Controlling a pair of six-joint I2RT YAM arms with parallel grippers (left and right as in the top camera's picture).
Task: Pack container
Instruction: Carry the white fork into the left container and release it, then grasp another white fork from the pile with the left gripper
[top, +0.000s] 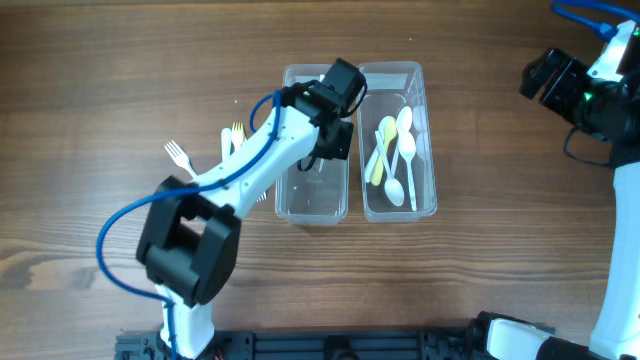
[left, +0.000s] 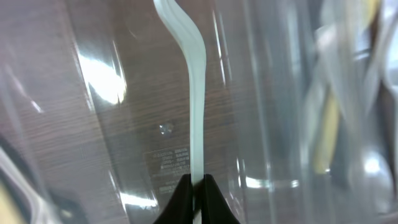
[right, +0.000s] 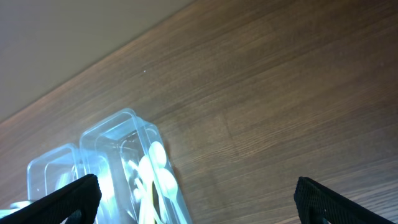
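Observation:
Two clear plastic containers stand side by side mid-table. The left container (top: 290, 205) has my left gripper (top: 330, 135) over it. In the left wrist view this gripper (left: 198, 198) is shut on the handle of a pale plastic utensil (left: 196, 93) that hangs down inside the container; its head is out of view. The right container (top: 428, 150) holds several white and yellow spoons (top: 396, 150) and also shows in the right wrist view (right: 134, 158). My right gripper (top: 545, 78) is open and empty, high at the far right.
Loose plastic forks (top: 180, 156) and a yellow fork (top: 237, 132) lie on the wood table left of the containers, partly under the left arm. The right arm's base stands at the bottom edge, right of centre.

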